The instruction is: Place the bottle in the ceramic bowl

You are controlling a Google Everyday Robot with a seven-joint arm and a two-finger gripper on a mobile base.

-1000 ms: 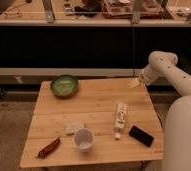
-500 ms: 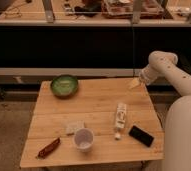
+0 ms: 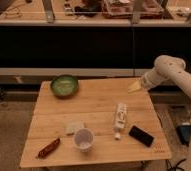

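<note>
Gripper [image 3: 135, 87] hovers at the bench's [image 3: 94, 102] right rear edge, fingers apparently spread, empty; arm [image 3: 178, 75] cut off right. Bottle [image 3: 120, 119] lies flat, bowl [image 3: 64, 85] rear left. Dark shelving [image 3: 89, 47] behind.

arm: white, rounded, tubular | pincer [image 3: 134, 87]: pale yellowish, by table [image 3: 89, 107] far corner

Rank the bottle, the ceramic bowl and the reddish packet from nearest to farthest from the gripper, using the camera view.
The gripper is at the table's far right corner.
1. bottle, lying right of centre.
2. ceramic bowl, far left corner.
3. reddish packet, near left corner.
</note>
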